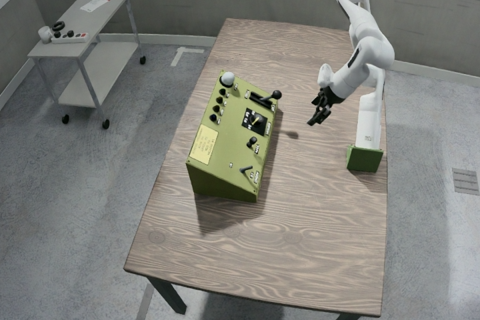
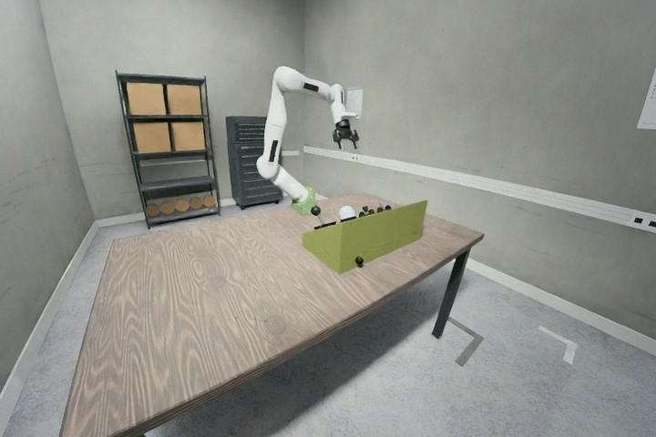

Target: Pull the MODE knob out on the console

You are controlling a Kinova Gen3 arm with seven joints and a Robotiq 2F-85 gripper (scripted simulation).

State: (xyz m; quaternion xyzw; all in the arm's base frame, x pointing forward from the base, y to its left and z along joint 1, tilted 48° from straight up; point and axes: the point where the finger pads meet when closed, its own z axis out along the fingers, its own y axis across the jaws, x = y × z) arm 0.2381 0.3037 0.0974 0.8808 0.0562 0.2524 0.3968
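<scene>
The green sloped console stands loose on the wooden table, left of centre. Its panel carries a small black knob, a rotary selector, a ball-topped lever, a toggle, a white dome and a column of dark buttons. The labels are too small to read, so I cannot tell which one is MODE. My gripper is open and empty, high in the air to the right of the console and well apart from it. The exterior view shows the console's tall back and the gripper far above it.
The arm's green base stands at the table's right edge. A small black ball sits low on the console's back face. A wheeled cart stands on the floor at the far left, and shelves line the wall.
</scene>
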